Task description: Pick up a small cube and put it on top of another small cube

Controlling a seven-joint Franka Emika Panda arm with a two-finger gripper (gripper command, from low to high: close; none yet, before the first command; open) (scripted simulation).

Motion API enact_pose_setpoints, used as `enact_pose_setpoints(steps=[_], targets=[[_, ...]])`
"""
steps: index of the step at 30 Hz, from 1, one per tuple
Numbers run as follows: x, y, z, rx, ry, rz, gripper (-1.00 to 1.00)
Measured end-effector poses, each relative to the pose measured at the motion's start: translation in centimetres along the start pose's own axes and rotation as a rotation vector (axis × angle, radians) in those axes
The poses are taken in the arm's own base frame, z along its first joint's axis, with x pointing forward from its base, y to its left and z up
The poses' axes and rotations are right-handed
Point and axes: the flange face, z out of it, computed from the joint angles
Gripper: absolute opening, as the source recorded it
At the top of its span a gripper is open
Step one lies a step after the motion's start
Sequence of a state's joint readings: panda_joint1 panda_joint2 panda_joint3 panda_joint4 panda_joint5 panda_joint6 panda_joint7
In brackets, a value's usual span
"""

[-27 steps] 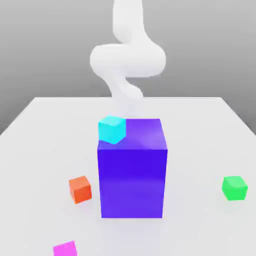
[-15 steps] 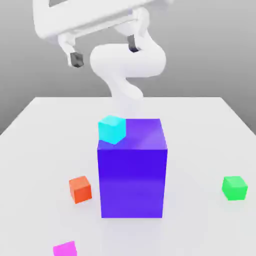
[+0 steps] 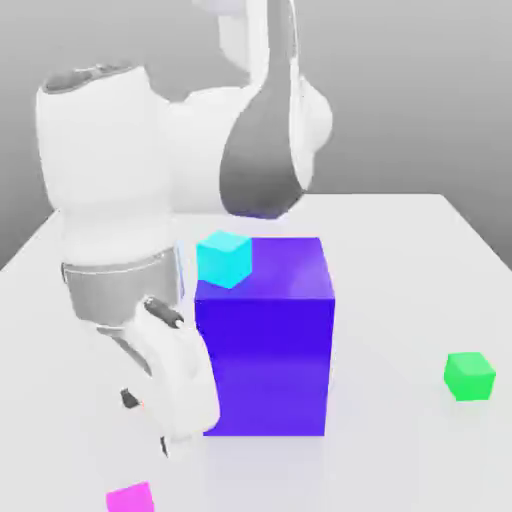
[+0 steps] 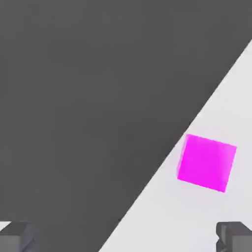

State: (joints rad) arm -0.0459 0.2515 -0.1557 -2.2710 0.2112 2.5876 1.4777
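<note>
Colour reference:

- Small cube (image 3: 130,497) (image 4: 206,162): plain magenta-pink, no pattern; its faces shade from lighter to deeper pink in the hand view.
- Large block (image 3: 265,340): saturated blue-violet, with a slightly more purple top face.
- Cube on the block's top (image 3: 223,258): cyan, unpatterned.
- Cube at the exterior view's right (image 3: 469,376): bright green, unpatterned.
- Arm (image 3: 110,200): glossy white housings, with a dark grey panel on one link and a light grey band around the lower housing.
- Gripper (image 4: 126,238): dark grey fingers (image 4: 235,236).
- Tabletop (image 3: 400,300): plain white to very pale grey.
- Background: a grey gradient in the exterior view and flat dark grey in the hand view.
</note>
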Motion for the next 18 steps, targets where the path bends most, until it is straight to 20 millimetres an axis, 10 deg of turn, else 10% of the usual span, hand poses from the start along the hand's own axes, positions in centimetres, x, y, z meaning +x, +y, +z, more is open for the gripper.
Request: enact_pose_setpoints(steps=[7,8,14,18], targets=[[3.2,1.3,10.1,-0.063,0.083,0.143,0.00],[3.3,1.4,11.5,-0.064,0.083,0.145,-1.00],[3.4,1.5,12.2,-0.064,0.084,0.146,-1.00],[3.1,1.1,8.1,-0.063,0.084,0.146,-1.00]])
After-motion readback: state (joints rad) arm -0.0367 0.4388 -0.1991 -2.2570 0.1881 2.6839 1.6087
